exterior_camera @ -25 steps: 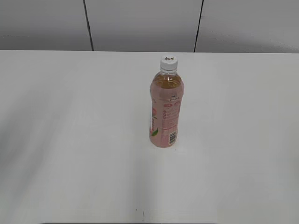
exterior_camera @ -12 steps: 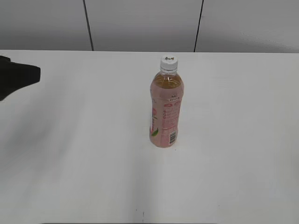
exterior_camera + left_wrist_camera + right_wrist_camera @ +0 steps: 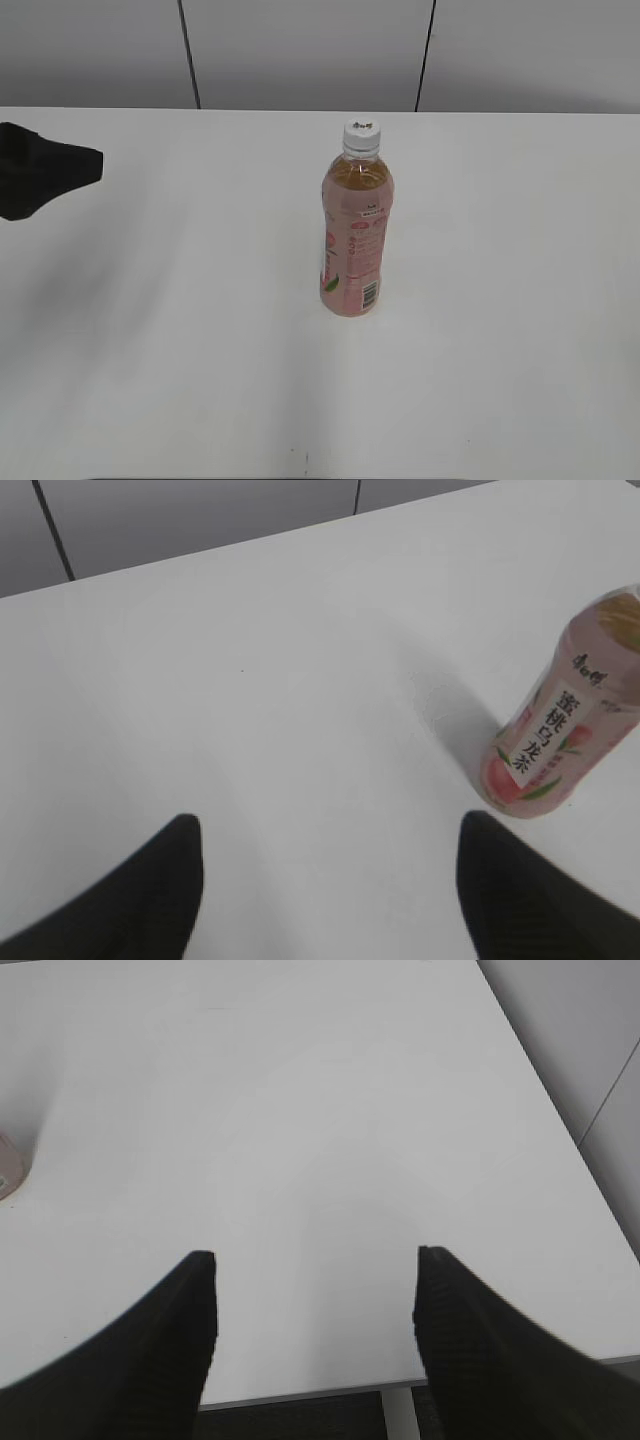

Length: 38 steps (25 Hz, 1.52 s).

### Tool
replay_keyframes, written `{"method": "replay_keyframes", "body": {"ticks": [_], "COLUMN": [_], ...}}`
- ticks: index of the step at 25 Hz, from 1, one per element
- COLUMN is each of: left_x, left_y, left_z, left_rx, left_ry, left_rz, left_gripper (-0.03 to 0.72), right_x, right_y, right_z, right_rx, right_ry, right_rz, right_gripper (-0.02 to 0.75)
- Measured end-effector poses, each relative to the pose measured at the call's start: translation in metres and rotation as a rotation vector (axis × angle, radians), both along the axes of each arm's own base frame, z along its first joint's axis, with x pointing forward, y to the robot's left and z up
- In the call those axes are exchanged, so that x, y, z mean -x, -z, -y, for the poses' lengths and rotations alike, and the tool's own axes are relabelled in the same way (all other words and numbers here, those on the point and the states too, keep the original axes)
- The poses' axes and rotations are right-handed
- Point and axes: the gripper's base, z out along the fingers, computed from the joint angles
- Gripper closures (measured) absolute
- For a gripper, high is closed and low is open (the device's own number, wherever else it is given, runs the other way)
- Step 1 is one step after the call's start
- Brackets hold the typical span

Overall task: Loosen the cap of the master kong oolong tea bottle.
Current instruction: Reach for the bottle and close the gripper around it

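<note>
The master kong oolong tea bottle [image 3: 356, 235] looks clear, glossy plastic, its cap [image 3: 362, 135] probably matt white plastic, on a smooth table [image 3: 160, 330].

Pink-label tea bottle [image 3: 355, 235] upright mid-table, amber liquid; white cap [image 3: 362, 135] on

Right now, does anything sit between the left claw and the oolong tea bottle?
Nothing visible does. The left claw is at the table's left edge, jaws open, and only bare white table lies between it and the upright bottle. The white cap is uncovered too.
</note>
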Motion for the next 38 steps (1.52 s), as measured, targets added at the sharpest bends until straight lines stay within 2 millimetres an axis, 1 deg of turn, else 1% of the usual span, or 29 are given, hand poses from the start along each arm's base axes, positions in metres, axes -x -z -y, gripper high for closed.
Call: {"method": "replay_keyframes", "body": {"ticks": [6, 9, 12, 16, 18, 22, 25, 30, 34, 38], "left_x": [-0.001, -0.002, -0.004, -0.010, -0.012, -0.016, -0.021, -0.038, -0.041, -0.040], "left_y": [0.000, 0.005, 0.018, 0.044, 0.055, 0.068, 0.070, 0.063, 0.064, 0.065], "left_z": [0.002, 0.014, 0.033, 0.054, 0.062, 0.068, 0.074, 0.085, 0.088, 0.089], "left_rx": [0.026, -0.008, -0.064, -0.125, -0.150, -0.185, -0.203, -0.220, -0.219, -0.210], "left_ry": [-0.012, 0.067, 0.159, 0.217, 0.237, 0.216, 0.228, 0.260, 0.271, 0.291], "left_rz": [0.001, 0.010, -0.009, -0.086, -0.120, -0.142, -0.138, -0.091, -0.097, -0.107], "left_gripper": [0.202, 0.202, 0.202, 0.202, 0.202, 0.202, 0.201, 0.200, 0.200, 0.200], "right_x": [0.000, 0.000, 0.000, 0.000, 0.000, 0.000, 0.000, 0.000, 0.000, 0.000], "right_y": [0.000, 0.000, 0.000, 0.000, 0.000, 0.000, 0.000, 0.000, 0.000, 0.000], "right_z": [0.000, 0.000, 0.000, 0.000, 0.000, 0.000, 0.000, 0.000, 0.000, 0.000], "right_rx": [0.000, 0.000, 0.000, 0.000, 0.000, 0.000, 0.000, 0.000, 0.000, 0.000], "right_ry": [0.000, 0.000, 0.000, 0.000, 0.000, 0.000, 0.000, 0.000, 0.000, 0.000], "right_rz": [0.000, 0.000, 0.000, 0.000, 0.000, 0.000, 0.000, 0.000, 0.000, 0.000], "right_gripper": [0.265, 0.265, 0.265, 0.265, 0.265, 0.265, 0.265, 0.265, 0.265, 0.265]}}
